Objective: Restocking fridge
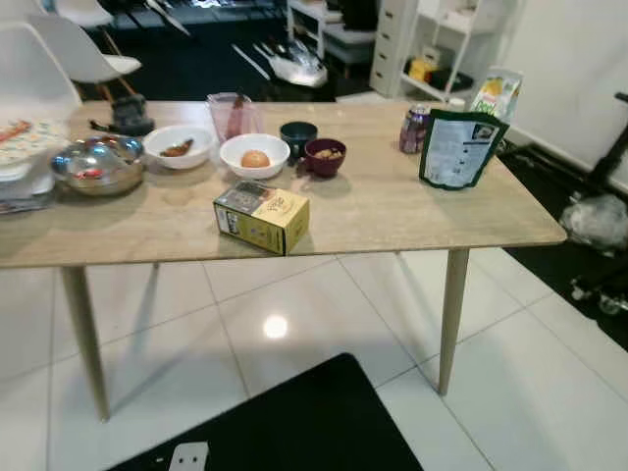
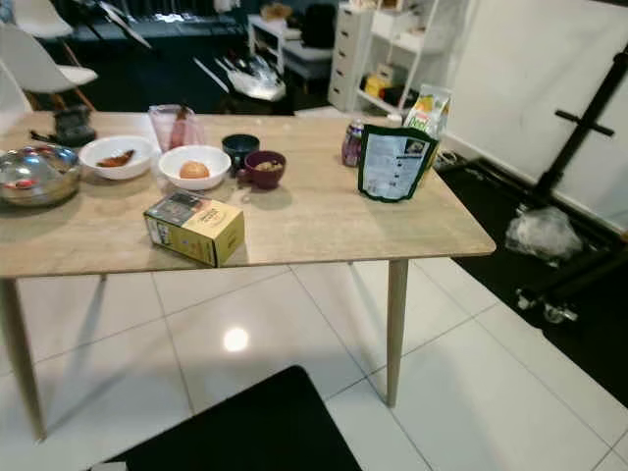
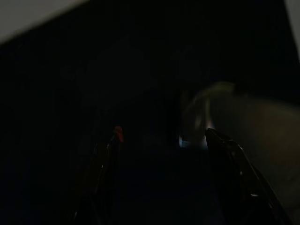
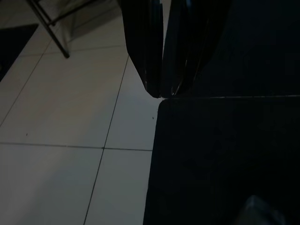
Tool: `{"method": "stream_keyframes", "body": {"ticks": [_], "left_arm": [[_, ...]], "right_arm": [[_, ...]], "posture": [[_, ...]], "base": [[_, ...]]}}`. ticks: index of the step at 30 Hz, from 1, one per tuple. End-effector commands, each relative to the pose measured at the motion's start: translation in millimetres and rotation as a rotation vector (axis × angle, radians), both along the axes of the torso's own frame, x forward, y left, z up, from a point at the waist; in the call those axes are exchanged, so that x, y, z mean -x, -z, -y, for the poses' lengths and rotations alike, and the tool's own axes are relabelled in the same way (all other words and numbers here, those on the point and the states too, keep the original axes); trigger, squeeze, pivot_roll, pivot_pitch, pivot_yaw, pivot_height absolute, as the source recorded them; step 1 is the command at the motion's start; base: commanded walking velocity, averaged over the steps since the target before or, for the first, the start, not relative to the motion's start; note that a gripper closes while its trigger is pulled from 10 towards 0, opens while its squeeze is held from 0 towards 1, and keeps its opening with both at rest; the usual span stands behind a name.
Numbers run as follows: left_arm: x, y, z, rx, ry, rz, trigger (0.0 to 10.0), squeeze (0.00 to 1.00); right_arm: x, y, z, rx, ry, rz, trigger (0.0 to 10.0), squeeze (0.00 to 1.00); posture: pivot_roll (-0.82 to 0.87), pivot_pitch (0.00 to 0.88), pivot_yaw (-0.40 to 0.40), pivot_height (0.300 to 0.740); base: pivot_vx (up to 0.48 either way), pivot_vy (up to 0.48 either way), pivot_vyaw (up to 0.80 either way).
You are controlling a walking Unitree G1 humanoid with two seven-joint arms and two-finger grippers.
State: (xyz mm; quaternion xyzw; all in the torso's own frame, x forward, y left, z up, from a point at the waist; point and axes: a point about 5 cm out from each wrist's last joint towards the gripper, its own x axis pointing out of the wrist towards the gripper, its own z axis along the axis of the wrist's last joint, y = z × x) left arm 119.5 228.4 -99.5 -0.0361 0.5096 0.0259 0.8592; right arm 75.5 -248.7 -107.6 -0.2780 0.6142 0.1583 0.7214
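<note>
Head views: a wooden table [image 1: 392, 211] carries a yellow box [image 1: 261, 217] near its front edge, a bowl with an egg [image 1: 254, 155], a can [image 1: 413, 129] and an upright dark pouch [image 1: 459, 147]. Left wrist view: the left gripper [image 3: 161, 140] hangs spread and empty in shade. Right wrist view: the right gripper [image 4: 161, 91] hangs pinched together, empty, over white floor tiles [image 4: 70, 117]. Risk: a clumsy reach could push the box off the edge.
</note>
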Motion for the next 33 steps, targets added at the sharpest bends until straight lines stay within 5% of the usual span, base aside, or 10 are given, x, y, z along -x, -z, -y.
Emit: {"method": "stream_keyframes", "body": {"ticks": [1, 13, 26, 33], "left_arm": [[1.2, 0.9, 2.5, 0.011, -0.005, -0.003, 10.0, 0.0], [-0.5, 0.7, 3.6, 0.01, 0.003, -0.004, 10.0, 0.0], [5.9, 3.0, 4.4, 0.003, 0.01, -0.029, 10.0, 0.0], [6.5, 3.5, 5.4, -0.003, 0.016, -0.036, 10.0, 0.0]], "right_arm": [[-0.4, -1.4, 4.8, 0.01, 0.006, 0.003, 10.0, 0.0], [-0.1, -1.6, 5.6, 0.007, 0.017, 0.002, 10.0, 0.0], [2.4, -1.5, 6.4, 0.005, 0.009, -0.007, 10.0, 0.0], [3.8, -1.4, 7.2, 0.007, 0.007, -0.009, 10.0, 0.0]], "posture": [[0.07, 0.0, -0.031, 0.74], [0.07, 0.0, -0.024, 0.74], [0.07, 0.0, -0.023, 0.74], [0.07, 0.0, -0.031, 0.74]], "base": [[0.382, 0.0, 0.0], [0.372, 0.0, 0.0], [0.0, 0.0, 0.0], [0.0, -0.452, 0.0]]}}
